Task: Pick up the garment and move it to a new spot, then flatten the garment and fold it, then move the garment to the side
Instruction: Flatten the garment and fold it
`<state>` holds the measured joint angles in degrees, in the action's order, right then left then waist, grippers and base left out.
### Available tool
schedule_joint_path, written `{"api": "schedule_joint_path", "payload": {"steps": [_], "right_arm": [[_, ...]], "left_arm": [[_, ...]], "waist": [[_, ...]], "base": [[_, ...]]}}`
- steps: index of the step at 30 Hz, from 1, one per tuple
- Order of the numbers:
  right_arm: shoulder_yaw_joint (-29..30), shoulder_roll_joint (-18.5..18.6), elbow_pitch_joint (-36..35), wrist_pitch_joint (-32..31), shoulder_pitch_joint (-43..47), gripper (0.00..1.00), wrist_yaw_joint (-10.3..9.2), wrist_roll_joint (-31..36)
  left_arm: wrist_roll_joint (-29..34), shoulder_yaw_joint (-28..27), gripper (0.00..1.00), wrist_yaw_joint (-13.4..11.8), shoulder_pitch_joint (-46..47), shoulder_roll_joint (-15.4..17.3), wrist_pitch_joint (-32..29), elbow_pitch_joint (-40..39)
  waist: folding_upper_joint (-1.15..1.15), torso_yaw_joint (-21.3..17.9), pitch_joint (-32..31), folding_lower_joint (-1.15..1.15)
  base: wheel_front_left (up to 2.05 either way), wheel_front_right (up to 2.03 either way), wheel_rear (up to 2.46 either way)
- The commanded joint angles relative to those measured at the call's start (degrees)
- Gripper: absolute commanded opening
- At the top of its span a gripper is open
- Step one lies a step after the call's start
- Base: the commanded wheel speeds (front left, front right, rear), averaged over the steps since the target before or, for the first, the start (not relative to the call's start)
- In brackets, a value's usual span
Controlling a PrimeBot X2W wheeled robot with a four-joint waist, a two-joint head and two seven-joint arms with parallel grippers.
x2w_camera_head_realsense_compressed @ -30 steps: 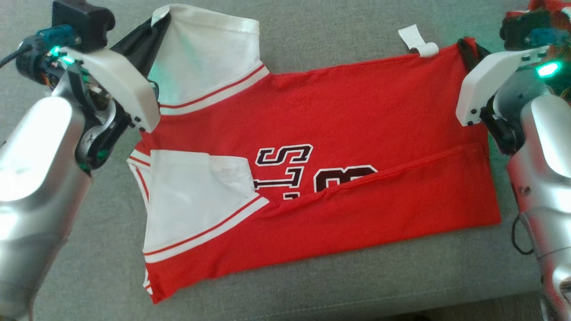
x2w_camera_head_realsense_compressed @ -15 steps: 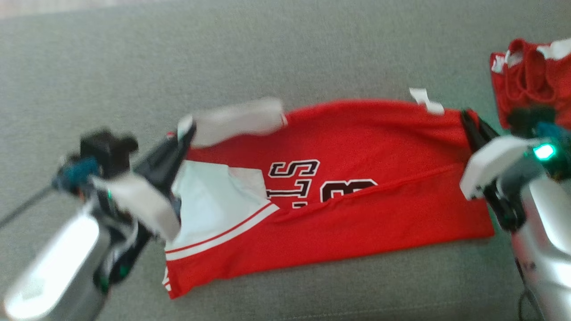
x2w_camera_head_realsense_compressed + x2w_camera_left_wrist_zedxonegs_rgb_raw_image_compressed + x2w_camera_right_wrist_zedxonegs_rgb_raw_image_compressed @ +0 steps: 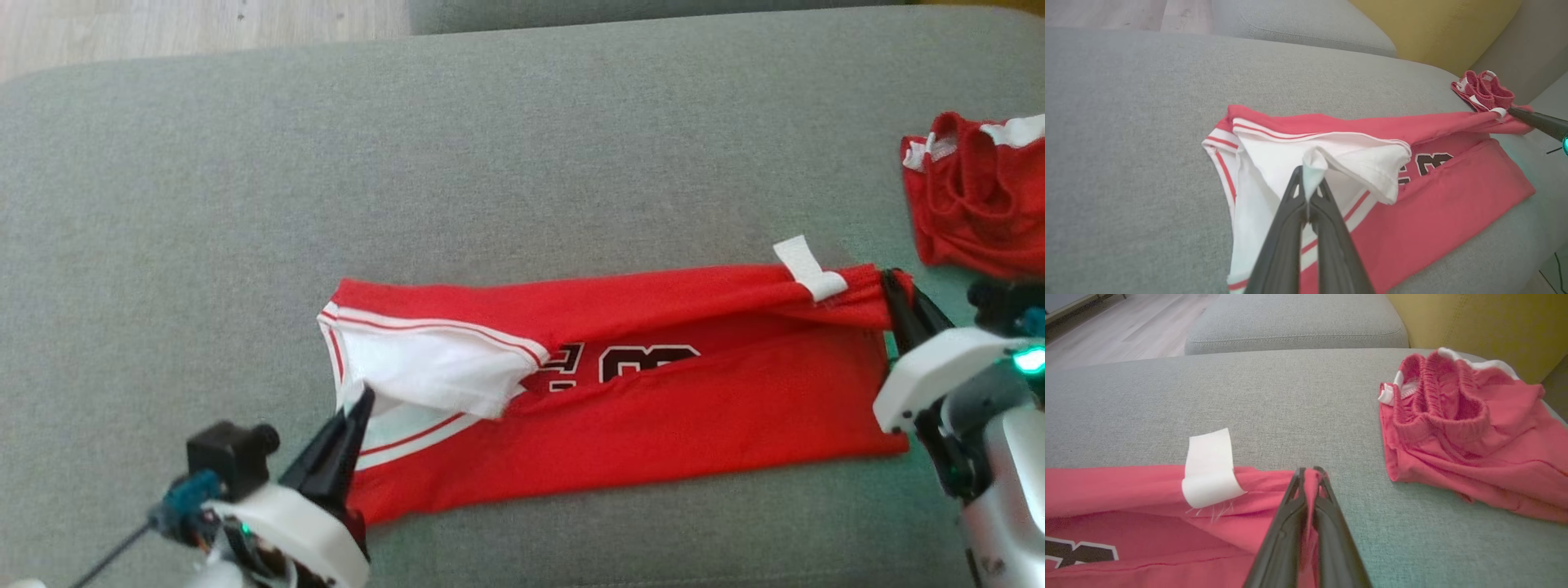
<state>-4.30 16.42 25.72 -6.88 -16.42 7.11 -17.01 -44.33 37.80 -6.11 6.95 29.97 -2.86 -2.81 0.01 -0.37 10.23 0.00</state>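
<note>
Cushion [image 3: 522, 147] | left gripper [image 3: 363, 400], right gripper [image 3: 891, 282] pinch garment [image 3: 669, 408] ends; shorts [image 3: 971, 220] near right end

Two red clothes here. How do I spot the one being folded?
In the middle of the grey sofa cushion lies a long red jersey, half folded. Unlike the crumpled red shorts nearby, it has white sleeves and black lettering.

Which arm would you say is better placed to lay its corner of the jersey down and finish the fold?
Probably left: the left end effector, shut on the white sleeve, is over the jersey's near half; the right end effector grips the hem at the far edge.
</note>
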Motion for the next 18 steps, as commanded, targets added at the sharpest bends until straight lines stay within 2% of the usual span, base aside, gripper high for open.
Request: {"api": "schedule_joint_path", "payload": {"steps": [1,2,3,4,5,6,7,8,18], "right_arm": [[0.7,0.2,-2.45,1.33,0.51,0.36,0.37,1.08],[1.1,0.08,-2.53,1.65,1.04,0.65,0.37,1.68],[1.1,0.08,-2.53,1.65,1.04,0.65,0.37,1.68],[1.41,-0.08,-2.58,1.87,1.63,0.95,0.37,2.1],[1.92,-0.34,-2.68,2.18,2.2,1.0,0.37,2.35],[2.51,-0.63,-2.8,2.6,2.83,1.0,0.37,2.53],[2.92,-0.86,-3.01,2.87,3.57,1.0,0.37,2.76],[3.45,-1.06,-3.27,3.09,4.36,1.0,0.37,2.96],[13.87,-4.61,-10.01,2.0,12.73,1.0,0.37,5.05]], "left_arm": [[-0.14,-1.7,0.0,-0.48,0.38,0.02,1.58,-0.51],[-0.2,-1.52,0.0,-0.57,-0.18,-0.37,2.1,0.01],[-0.2,-1.52,0.0,-0.57,-0.18,-0.37,2.1,0.01],[-0.11,-1.2,0.0,-0.59,-0.72,-0.63,2.47,0.56],[0.0,-0.78,0.0,-0.59,-1.25,-0.84,2.65,1.16],[0.16,-0.37,0.0,-0.54,-1.7,-1.06,2.94,1.71],[0.29,-0.22,0.33,-0.73,-2.15,-1.29,3.4,2.25],[0.37,-0.23,1.0,-1.04,-2.57,-1.54,3.91,2.79],[-0.39,-3.4,1.0,-4.84,-6.52,-3.55,10.75,3.13]], "waist": [[-0.01,0.05,-0.28,0.0],[-0.01,0.09,-0.43,0.0],[-0.01,0.09,-0.43,0.0],[-0.01,0.17,-0.65,0.0],[-0.01,0.25,-0.87,0.0],[-0.01,0.39,-1.2,0.0],[-0.01,0.52,-1.49,0.0],[-0.01,0.68,-1.82,0.0],[-0.01,2.53,-5.15,0.0]], "base": [[0.0,0.0,0.0],[0.0,0.0,0.0],[0.0,0.0,0.0],[0.0,0.0,0.0],[0.0,0.0,0.0],[0.0,0.0,0.0],[0.0,0.0,0.0],[0.0,0.0,0.0],[0.0,0.0,0.0]]}}
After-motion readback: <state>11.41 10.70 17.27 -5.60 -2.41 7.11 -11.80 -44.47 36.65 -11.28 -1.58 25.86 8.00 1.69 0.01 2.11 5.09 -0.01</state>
